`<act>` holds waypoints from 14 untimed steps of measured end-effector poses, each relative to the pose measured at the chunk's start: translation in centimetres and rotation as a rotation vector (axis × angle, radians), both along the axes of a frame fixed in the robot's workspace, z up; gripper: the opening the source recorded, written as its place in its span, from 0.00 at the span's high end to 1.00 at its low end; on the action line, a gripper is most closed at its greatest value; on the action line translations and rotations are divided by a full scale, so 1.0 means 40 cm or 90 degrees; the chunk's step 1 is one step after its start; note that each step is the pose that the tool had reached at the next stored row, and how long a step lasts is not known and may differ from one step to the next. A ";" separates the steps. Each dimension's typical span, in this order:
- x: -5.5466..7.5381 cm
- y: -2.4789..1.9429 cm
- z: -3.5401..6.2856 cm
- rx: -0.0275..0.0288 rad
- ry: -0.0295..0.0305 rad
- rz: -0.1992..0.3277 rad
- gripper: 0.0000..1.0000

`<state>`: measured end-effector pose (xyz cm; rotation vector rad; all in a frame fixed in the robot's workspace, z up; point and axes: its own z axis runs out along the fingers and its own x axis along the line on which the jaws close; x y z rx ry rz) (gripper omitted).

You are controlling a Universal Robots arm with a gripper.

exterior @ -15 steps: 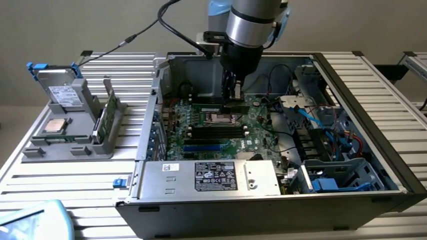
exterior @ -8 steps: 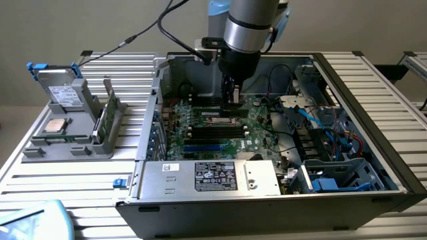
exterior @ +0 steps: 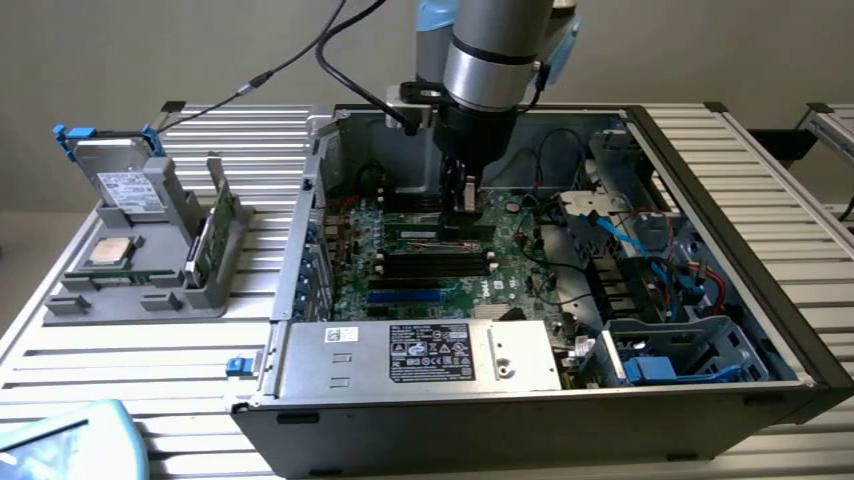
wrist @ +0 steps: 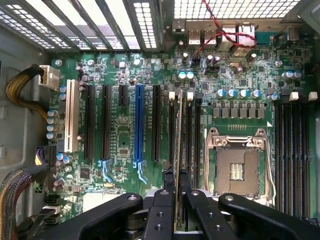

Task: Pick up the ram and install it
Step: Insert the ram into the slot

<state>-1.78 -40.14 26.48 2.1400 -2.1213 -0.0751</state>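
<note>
Gripper: the black two-fingered gripper (wrist: pixel 177 176) hung low inside the open dark-grey metal computer case (exterior: pixel 534 430), over the green motherboard (wrist: pixel 125 145).
Fingers: the black fingers (wrist: pixel 169 181) were drawn almost together, pinching the ram by its flat faces.
Ram: the ram (wrist: pixel 179 130), a slim, long green circuit-board stick seen edge-on, ran along the group of long black memory slots with white end latches (wrist: pixel 192 125). It lay between the blue plastic expansion slot (wrist: pixel 139 125) and the silver-framed square processor socket (wrist: pixel 237 167).
Contact: whether its lower edge had met a slot could not be told.
Risk, alignment: the slots sat close together, so a slight sideways offset or tilt would likely have landed the edge on a slot wall and jammed it.
Risk, uneven press: held near its middle, the stick might have seated at one end only.
Risk, grip: a hard push against resistance might have made the thin board slide between the fingers.
Risk, latches: closed latches would probably have blocked seating.
</note>
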 end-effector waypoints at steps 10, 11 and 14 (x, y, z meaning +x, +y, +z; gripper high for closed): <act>-0.001 0.001 -0.025 -0.0147 -0.0050 0.016 0.86; -0.001 0.001 -0.028 -0.0163 -0.0051 0.018 0.86; -0.002 0.001 -0.037 -0.0200 -0.0053 0.022 0.86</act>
